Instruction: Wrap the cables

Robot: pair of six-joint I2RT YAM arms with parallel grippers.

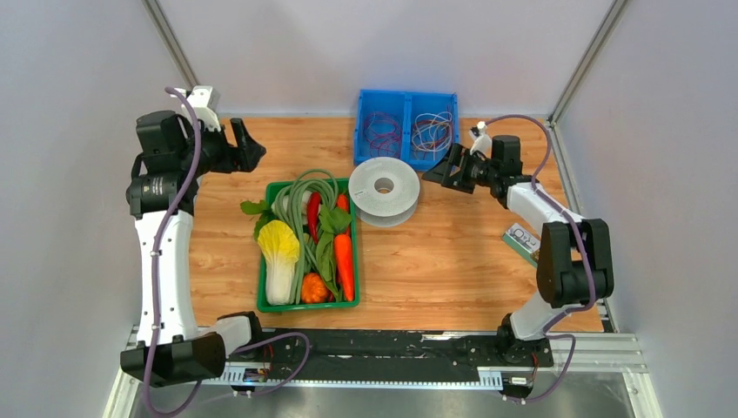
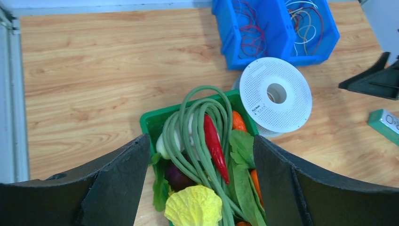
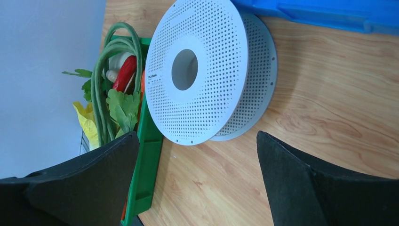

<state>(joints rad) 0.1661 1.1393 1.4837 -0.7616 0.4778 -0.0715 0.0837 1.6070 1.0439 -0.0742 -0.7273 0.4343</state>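
Found black fingers (image 3: 94,183) filling the bottom corners of the right wrist view. Found right gripper (image 3: 196,136) spread wide with nothing in its grasp and the spool (image 3: 216,80) framed in the gap. Placed it, from the top view, at 3 o'clock of the spool, near but apart. Judged that pose a line-up on the rim, not yet a grip.

Found left gripper (image 2: 201,141) just as wide and just as bare. Placed it well off at 10 o'clock of the spool, raised by the far-left corner. Judged it parked there to keep out of the way and to give its camera a view of the whole scene.

Saw wood-grain table (image 1: 435,270) under everything. Saw green tray (image 1: 262,279) of vegetables at 8 o'clock of the spool, its far-right corner hard against the flange. Could not tell whether touching or merely overhung. Saw blue two-part bin (image 1: 358,131) at 12 o'clock, just beside the spool.

Found the spool lying flat near table centre, perforated flange and centre hole facing up. Judged that lie handy, since it left the groove between the flanges open sideways all round for winding. Could not make out the wire itself or any loose end in any view, so could not judge how much was already wound.

Saw small green box (image 1: 522,239) at 4 o'clock, by the right edge and partly behind the arm. Saw thin wire coils (image 1: 381,132) in the bin, purple on the left, reddish and white on the right. Took them as no part of the job.
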